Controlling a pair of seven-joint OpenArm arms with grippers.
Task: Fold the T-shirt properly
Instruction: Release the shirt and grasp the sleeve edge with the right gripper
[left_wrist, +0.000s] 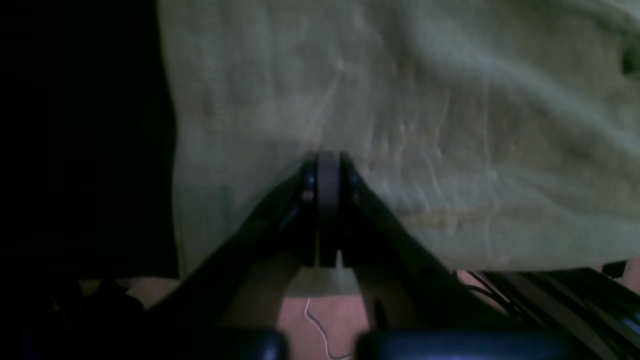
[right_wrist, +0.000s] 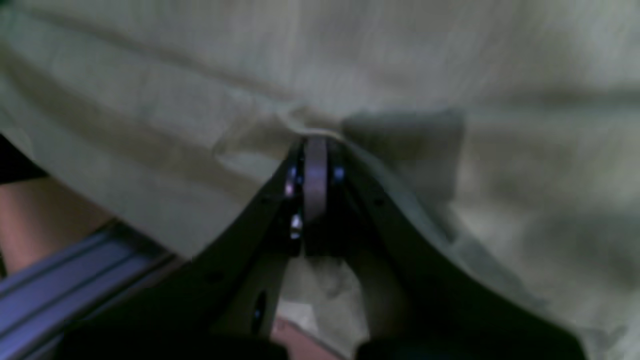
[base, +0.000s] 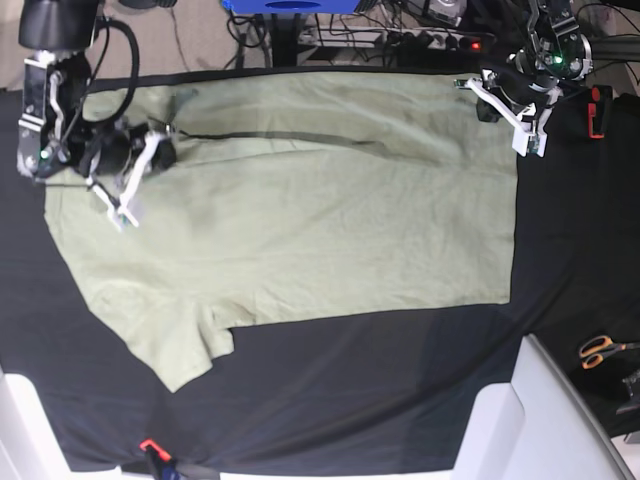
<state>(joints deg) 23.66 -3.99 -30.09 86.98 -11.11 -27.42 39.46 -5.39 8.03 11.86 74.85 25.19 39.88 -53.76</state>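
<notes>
The green T-shirt (base: 300, 200) lies spread between both grippers on the black table (base: 400, 390). The left gripper (left_wrist: 327, 165) pinches its edge tight. The right gripper (right_wrist: 315, 150) pinches it too.

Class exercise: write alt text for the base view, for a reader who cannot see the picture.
A pale green T-shirt lies spread on a black table cloth, with a robot arm at each far corner, jaws shut on the fabric: the right gripper at the picture's left, the left gripper at its right. Orange-handled scissors lie at the right edge.
</notes>
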